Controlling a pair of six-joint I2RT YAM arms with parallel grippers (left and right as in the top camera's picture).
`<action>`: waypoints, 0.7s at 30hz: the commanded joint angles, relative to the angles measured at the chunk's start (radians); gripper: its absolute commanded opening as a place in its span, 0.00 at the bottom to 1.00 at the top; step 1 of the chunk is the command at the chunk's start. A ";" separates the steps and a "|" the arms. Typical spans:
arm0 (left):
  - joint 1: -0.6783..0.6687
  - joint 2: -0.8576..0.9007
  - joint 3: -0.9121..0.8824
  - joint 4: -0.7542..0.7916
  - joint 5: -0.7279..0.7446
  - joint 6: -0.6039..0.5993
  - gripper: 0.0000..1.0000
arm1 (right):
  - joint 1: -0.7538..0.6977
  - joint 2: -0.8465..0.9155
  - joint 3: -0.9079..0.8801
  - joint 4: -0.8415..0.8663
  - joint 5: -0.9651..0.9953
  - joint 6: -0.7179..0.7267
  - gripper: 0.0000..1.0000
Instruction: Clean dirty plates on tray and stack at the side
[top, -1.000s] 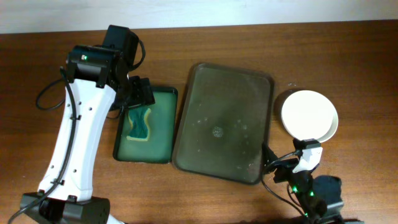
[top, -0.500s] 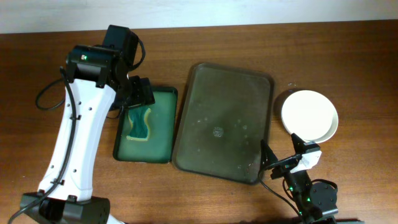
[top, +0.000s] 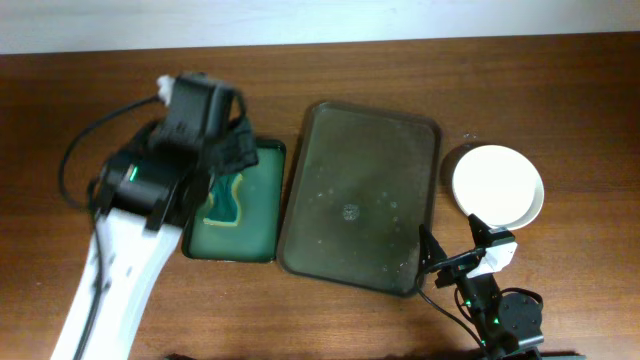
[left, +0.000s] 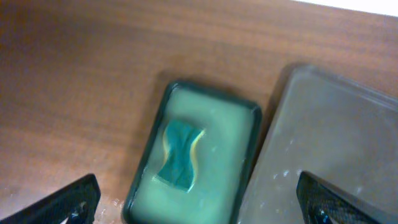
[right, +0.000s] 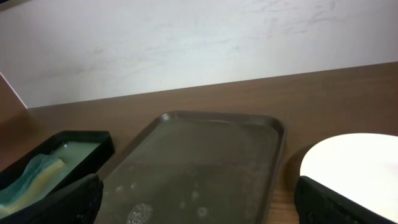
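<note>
1. Progress looks nearly complete: no plate is seen on the tray (top: 360, 190), only droplets and a faint residue near its middle.
2. Plates (top: 497, 185) are stacked on the desk (top: 560, 90) at 3 o'clock of the tray, just beside it. A white one lies on top, and a shadow lies on the desk by its 10 o'clock edge. How many are in the stack cannot be told.
3. Little is judged to be left. No dirt is seen on the top plate, though its cleanliness cannot be fully confirmed.
4. At 9 o'clock of the tray, close beside it, a green basin (top: 262, 215) is set. Pale liquid and a sponge (top: 227, 200) are held in it, the sponge toward its 9 o'clock side.
5. Above the basin, the left claw (left: 198, 186) is held with fingers wide apart and nothing gripped.
6. At 5 o'clock of the tray, the right claw (right: 199, 186) is held low, its fingers likewise spread and empty.
</note>
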 joint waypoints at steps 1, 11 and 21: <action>0.046 -0.230 -0.272 0.149 -0.030 0.017 0.99 | -0.001 -0.010 -0.009 0.002 0.013 0.006 0.98; 0.320 -1.173 -1.232 0.682 0.169 0.036 0.99 | -0.001 -0.010 -0.009 0.002 0.013 0.006 0.98; 0.403 -1.385 -1.527 0.901 0.237 0.051 0.99 | -0.001 -0.010 -0.009 0.002 0.013 0.006 0.98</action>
